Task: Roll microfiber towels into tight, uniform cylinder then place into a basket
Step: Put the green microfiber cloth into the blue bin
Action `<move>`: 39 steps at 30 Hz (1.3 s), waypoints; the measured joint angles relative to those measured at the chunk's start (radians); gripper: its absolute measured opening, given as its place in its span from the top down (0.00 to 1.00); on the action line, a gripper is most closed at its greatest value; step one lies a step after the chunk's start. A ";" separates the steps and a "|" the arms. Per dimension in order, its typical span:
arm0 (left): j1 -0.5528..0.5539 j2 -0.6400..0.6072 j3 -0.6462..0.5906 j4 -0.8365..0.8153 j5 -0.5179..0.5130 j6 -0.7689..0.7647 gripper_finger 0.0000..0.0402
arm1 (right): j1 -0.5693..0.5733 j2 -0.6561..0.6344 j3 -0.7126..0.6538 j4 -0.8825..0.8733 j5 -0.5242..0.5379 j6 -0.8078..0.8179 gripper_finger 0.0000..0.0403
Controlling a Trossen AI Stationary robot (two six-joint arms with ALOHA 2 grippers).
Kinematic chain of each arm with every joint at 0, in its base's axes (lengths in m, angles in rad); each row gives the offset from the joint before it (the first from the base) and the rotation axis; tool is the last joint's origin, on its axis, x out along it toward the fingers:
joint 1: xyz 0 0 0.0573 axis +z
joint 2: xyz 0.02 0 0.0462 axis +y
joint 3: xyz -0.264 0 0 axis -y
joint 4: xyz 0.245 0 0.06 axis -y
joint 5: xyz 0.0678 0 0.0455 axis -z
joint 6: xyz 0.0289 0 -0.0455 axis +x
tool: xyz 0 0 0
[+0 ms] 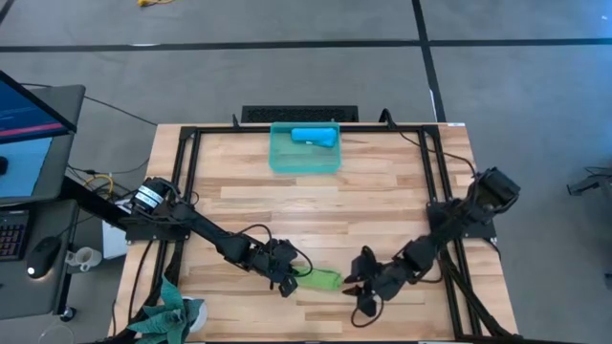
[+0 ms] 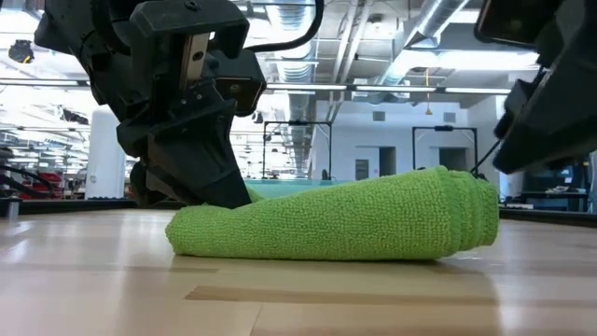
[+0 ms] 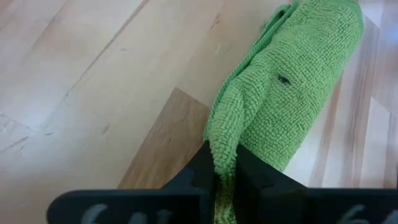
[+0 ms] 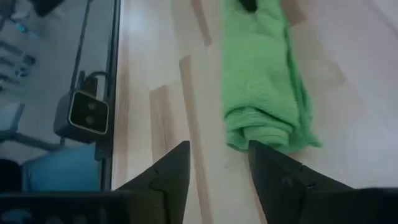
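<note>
My left tool [image 3: 225, 186] pinches the green towel [image 1: 320, 278]; my right tool [image 4: 217, 165], partly open, moves at three o'clock. Lifting one-ended could unroll it.

The light was bright and even, coming from long ceiling lamps [image 2: 373, 89] at twelve o'clock in the low view. Shadows on the wooden table [image 1: 382, 205] were soft and faint. The lime green towel [image 2: 345, 224] looked sharp there. The right wrist view was blurry and pale.
</note>
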 joint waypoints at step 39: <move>-0.012 0.000 0.000 -0.009 0.012 -0.020 0.97 | 0.093 -0.182 0.002 -0.295 0.231 0.169 0.38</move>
